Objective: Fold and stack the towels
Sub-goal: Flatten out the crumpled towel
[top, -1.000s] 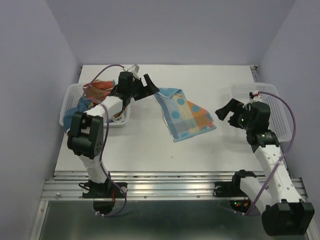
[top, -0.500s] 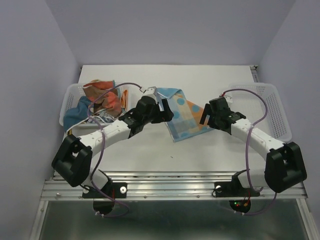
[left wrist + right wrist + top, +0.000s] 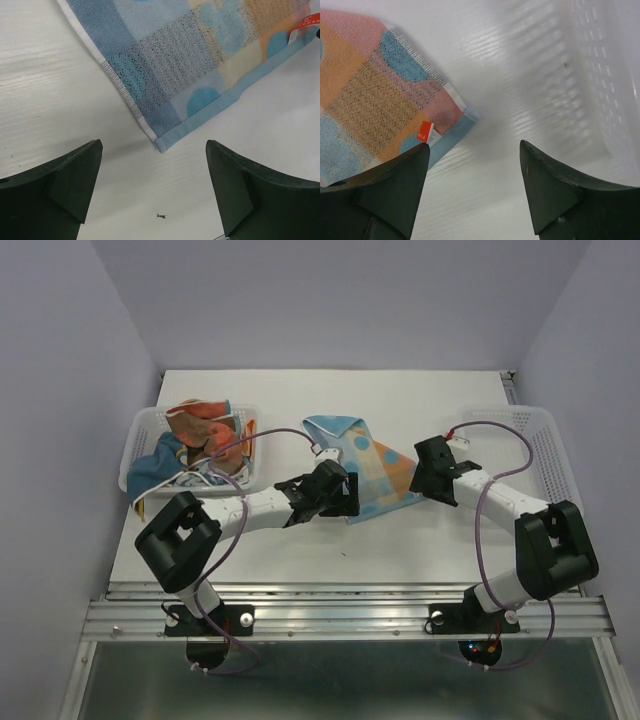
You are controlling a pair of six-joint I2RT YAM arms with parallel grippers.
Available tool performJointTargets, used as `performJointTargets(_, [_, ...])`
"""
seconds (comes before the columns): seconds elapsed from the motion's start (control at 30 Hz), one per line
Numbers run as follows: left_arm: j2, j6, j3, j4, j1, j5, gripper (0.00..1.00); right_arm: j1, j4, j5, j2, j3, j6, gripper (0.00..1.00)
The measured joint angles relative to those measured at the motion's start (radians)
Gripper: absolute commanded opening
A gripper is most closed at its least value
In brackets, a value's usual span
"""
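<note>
Seen from above, the circle-print towel (image 3: 365, 462) lies spread mid-frame on the worktop (image 3: 300, 540), and more towels (image 3: 205, 430) are heaped in the white basket (image 3: 143, 418) at upper left. Only the left wrist view shows its pale-blue corner sitting right between the left gripper (image 3: 152, 150) fingers (image 3: 65, 175), which are spread wide and touch nothing. Like it, the right wrist view catches the red tag (image 3: 423, 131) on the towel's edge. There the right gripper (image 3: 472, 150) fingers (image 3: 555, 190) gape too, holding nothing, with a second basket (image 3: 605, 75) at the frame's right.
</note>
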Motion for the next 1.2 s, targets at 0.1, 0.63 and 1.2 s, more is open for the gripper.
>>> performJointTargets(0.1, [0.031,-0.007,0.028,-0.026,-0.016,-0.027,0.93,-0.021,0.025,-0.002,0.021,0.0,-0.004,0.76])
performJointTargets(0.63, [0.125,-0.016,0.084,-0.061,-0.027,-0.055,0.83,-0.04,0.177,-0.029,0.119,-0.002,0.002,0.56])
performJointTargets(1.2, [0.127,-0.027,0.09,-0.1,-0.032,-0.095,0.78,-0.06,0.325,-0.203,0.082,-0.115,0.023,0.31])
